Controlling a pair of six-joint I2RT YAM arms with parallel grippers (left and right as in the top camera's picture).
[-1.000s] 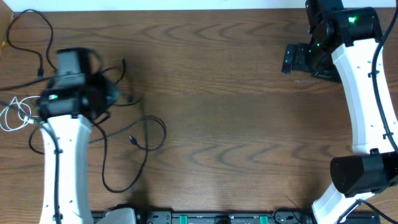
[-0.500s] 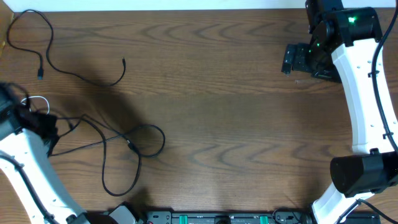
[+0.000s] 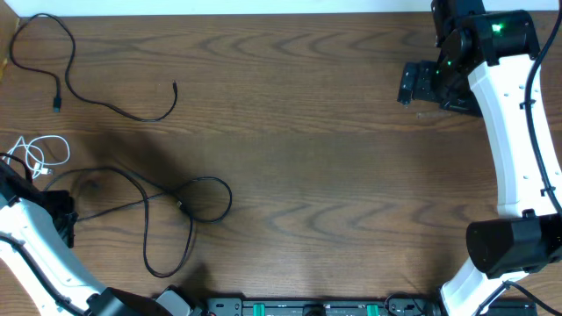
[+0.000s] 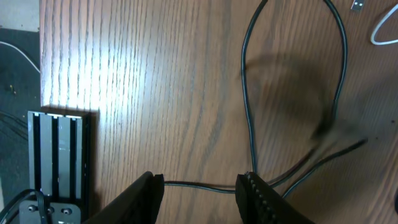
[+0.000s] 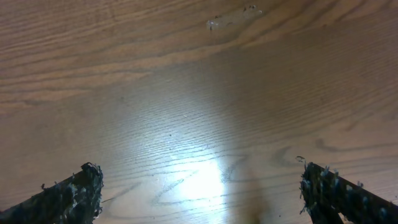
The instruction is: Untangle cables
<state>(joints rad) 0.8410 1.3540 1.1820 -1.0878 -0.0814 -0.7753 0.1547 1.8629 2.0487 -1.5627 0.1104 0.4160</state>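
Observation:
One long black cable (image 3: 180,204) lies in loops at the left-centre of the table, and a stretch of it (image 4: 205,186) runs flat on the wood between the jaws of my left gripper (image 4: 200,190). Those jaws stand apart, not pinching it. In the overhead view the left gripper (image 3: 63,212) sits by the table's left edge. A second black cable (image 3: 66,66) curves across the far left corner. The short white cable (image 3: 39,154) is coiled at the left edge. My right gripper (image 5: 202,190) hangs open over bare wood at the far right (image 3: 411,83).
The table's front edge and a metal rail (image 4: 59,155) lie just beside my left gripper, with dark floor beyond. A small clear smear (image 5: 233,17) marks the wood ahead of the right gripper. The robot bases (image 3: 307,307) line the front edge.
My left arm swung from above the tangle to the left edge, pulling the looped black cable leftward. Its jaws have parted. The white cable is now uncovered. The right arm stayed still.

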